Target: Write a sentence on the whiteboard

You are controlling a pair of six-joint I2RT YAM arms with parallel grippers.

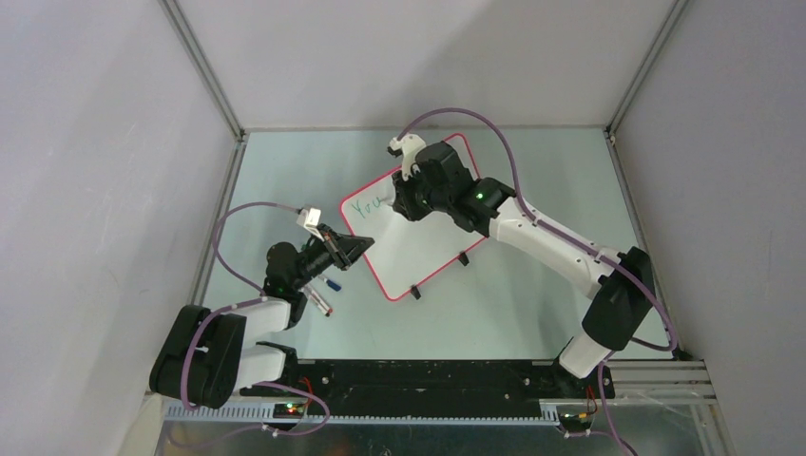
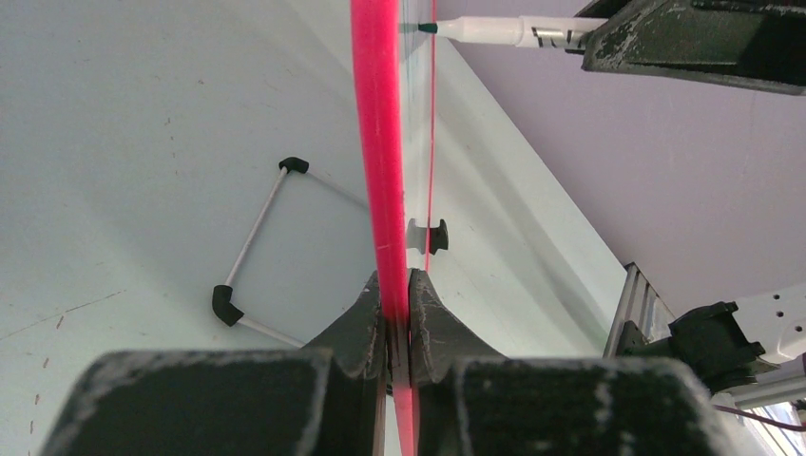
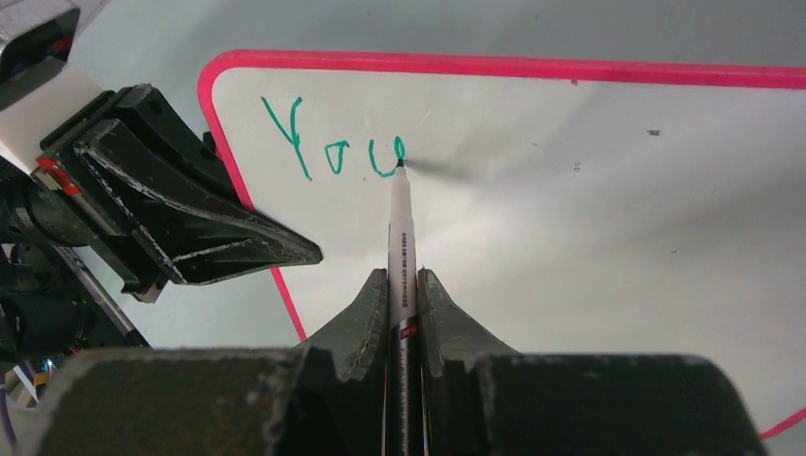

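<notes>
The whiteboard is held up over the pale green table, a little left of the middle and turned on the diagonal. Its long axis is running from the near left toward the far right, and one rounded corner is pointing at the back wall. Its face is glossy white and is throwing back soft grey reflections. A thin red-pink rim is running round it, and two small black clip feet are sitting on the near-right long edge. The left gripper is pinching the short left edge, its scuffed black tapered fingers pressed against the rim from both sides. That edge is lifted off the table. The right gripper is reaching over the far-left part of the board, its jaws clamped on the slim white barrel of a marker. The marker is pointing away from the wrist, with its dark tip touching the white surface. Green handwriting reading "You" is sitting just under the far long edge, beginning near the left corner, and the tip is resting at the end of the last letter. Two loose markers are lying on the table beside the left arm, apart from the board.
</notes>
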